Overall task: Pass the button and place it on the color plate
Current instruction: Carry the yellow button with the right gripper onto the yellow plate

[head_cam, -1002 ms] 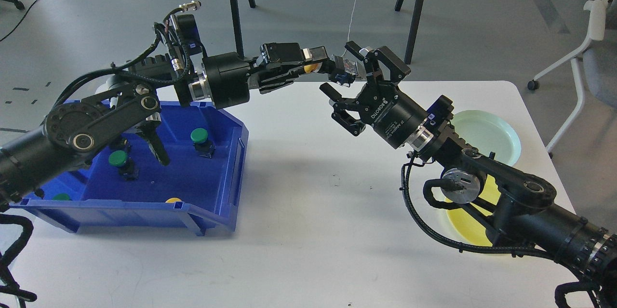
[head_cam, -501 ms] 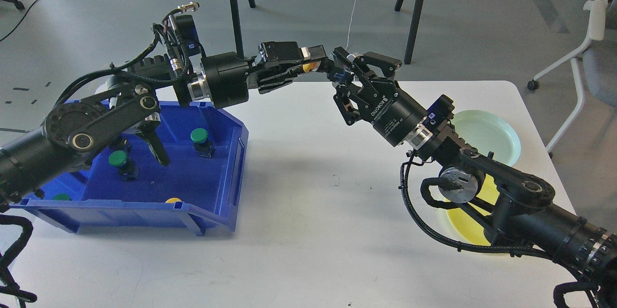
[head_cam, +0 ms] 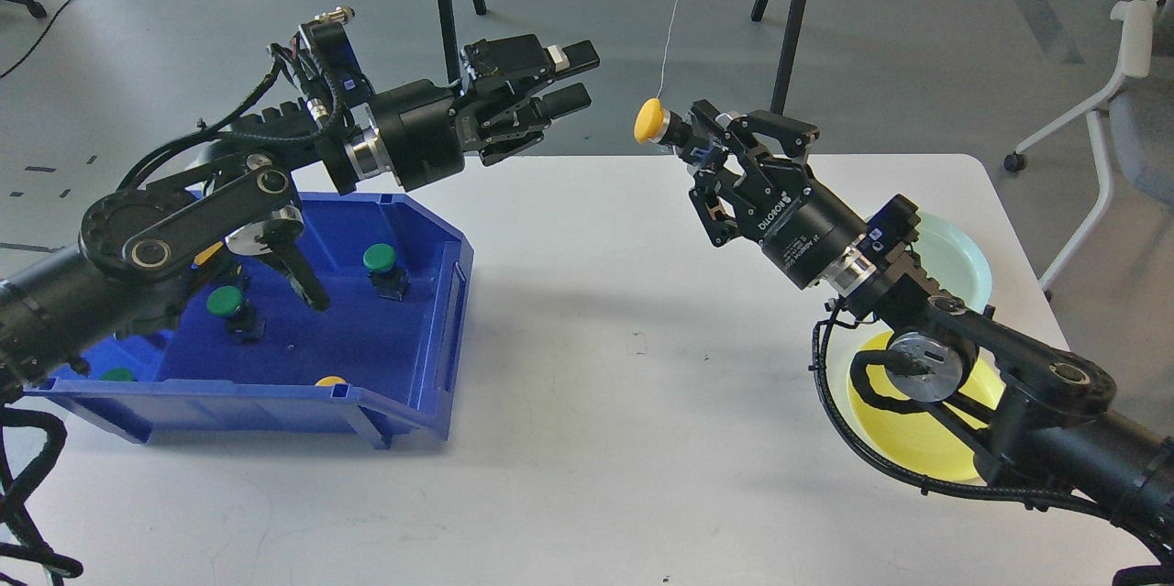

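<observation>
My right gripper (head_cam: 699, 144) is shut on the black base of a yellow button (head_cam: 650, 120), held in the air above the far edge of the white table (head_cam: 605, 403). My left gripper (head_cam: 580, 75) is open and empty, to the left of the button and apart from it. A yellow plate (head_cam: 926, 435) lies at the right under my right arm, partly hidden. A pale green plate (head_cam: 954, 251) lies behind it. The blue bin (head_cam: 413, 384) at the left holds two green buttons (head_cam: 379, 258) (head_cam: 226, 302) and a yellow one (head_cam: 330, 381) at its front rim.
A further green cap (head_cam: 116, 374) shows at the bin's front left corner. A white chair (head_cam: 1124, 100) stands off the table's right side. Black stand legs (head_cam: 789, 17) rise behind the table's far edge.
The yellow button has passed from my left gripper to my right one. The left gripper has opened and drawn back left and up; the right has moved right with the button.
</observation>
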You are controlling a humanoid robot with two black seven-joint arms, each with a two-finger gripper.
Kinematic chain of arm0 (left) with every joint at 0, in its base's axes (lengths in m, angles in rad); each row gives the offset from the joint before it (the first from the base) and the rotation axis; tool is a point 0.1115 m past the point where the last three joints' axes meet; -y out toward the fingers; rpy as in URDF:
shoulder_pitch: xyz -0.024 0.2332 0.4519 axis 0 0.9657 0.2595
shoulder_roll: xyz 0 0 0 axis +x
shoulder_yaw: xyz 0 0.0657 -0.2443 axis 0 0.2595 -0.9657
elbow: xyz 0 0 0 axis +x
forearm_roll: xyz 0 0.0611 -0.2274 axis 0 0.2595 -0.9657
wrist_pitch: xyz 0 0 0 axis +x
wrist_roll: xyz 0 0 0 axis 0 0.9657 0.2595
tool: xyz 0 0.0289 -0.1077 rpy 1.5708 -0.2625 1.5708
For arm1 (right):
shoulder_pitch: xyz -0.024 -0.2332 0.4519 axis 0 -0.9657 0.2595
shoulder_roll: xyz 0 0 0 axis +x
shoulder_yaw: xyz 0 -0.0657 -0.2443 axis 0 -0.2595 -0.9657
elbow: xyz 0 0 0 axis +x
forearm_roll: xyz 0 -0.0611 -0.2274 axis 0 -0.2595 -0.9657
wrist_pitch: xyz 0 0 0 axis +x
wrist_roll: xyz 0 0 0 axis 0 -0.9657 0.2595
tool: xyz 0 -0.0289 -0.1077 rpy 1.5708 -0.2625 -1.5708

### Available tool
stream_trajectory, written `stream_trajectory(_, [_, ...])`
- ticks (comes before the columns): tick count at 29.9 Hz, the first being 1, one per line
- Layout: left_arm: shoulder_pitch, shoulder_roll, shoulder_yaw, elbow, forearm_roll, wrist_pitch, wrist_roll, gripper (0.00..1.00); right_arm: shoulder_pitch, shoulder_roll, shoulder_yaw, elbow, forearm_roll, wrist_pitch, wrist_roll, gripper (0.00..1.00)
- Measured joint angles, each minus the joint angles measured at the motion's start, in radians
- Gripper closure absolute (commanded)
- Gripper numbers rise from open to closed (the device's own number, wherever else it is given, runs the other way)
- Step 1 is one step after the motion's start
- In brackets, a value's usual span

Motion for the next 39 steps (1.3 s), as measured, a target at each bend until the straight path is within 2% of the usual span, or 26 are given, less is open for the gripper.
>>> stream_trajectory(6, [0.001, 0.0, 0.0, 0.0, -0.005, 0.0, 0.0, 0.02, -0.395, -0.348, 0.191, 0.23, -0.006, -0.085, 0.001, 0.99])
stream_trajectory(9, [0.002, -0.001, -0.002, 0.002, -0.005, 0.0, 0.0, 0.02, -0.583, -0.456, 0.286, 0.26, -0.006, -0.146, 0.001, 0.99])
stream_trajectory(13, [0.002, 0.001, -0.001, 0.003, -0.005, 0.0, 0.0, 0.01, -0.71, -0.499, 0.327, 0.239, -0.009, -0.29, 0.001, 0.99])
stream_trajectory(17, [-0.002, 0.032, 0.002, 0.001, -0.001, 0.0, 0.0, 0.01, -0.721, -0.488, 0.302, 0.163, -0.011, -0.402, 0.001, 0.99])
stream_trajectory(19, [-0.005, 0.091, 0.006, -0.005, 0.007, 0.0, 0.0, 0.0, -0.709, -0.47, 0.28, 0.141, -0.012, -0.423, 0.001, 0.87])
stream_trajectory(22, [-0.012, 0.221, 0.013, -0.023, 0.099, 0.0, 0.001, 0.0, -0.689, -0.454, 0.246, 0.133, -0.012, -0.431, 0.0, 0.62])
stream_trajectory(26, [-0.037, 0.377, 0.015, -0.036, 0.438, 0.0, 0.0, 0.0, -0.666, -0.419, 0.209, 0.124, -0.012, -0.435, 0.001, 0.49])
stream_trajectory(28, [-0.038, 0.423, 0.022, -0.023, 0.655, 0.0, 0.001, 0.01, -0.648, -0.398, 0.192, 0.101, -0.012, -0.436, 0.0, 0.39])
stream_trajectory(30, [-0.037, 0.432, 0.045, -0.001, 0.86, 0.0, 0.001, 0.01, -0.63, -0.384, 0.18, 0.082, -0.011, -0.436, 0.001, 0.13])
stream_trajectory(31, [-0.036, 0.432, 0.064, 0.016, 0.967, 0.0, 0.0, 0.01, -0.621, -0.378, 0.175, 0.076, -0.01, -0.436, 0.0, 0.04])
stream_trajectory(34, [-0.035, 0.412, 0.118, 0.083, 1.125, 0.0, 0.001, 0.01, -0.604, -0.368, 0.173, 0.077, -0.005, -0.431, 0.001, 0.04])
stream_trajectory(39, [-0.006, 0.382, 0.189, 0.176, 1.156, 0.0, 0.0, 0.01, -0.601, -0.388, 0.23, 0.171, 0.001, -0.421, 0.001, 0.04])
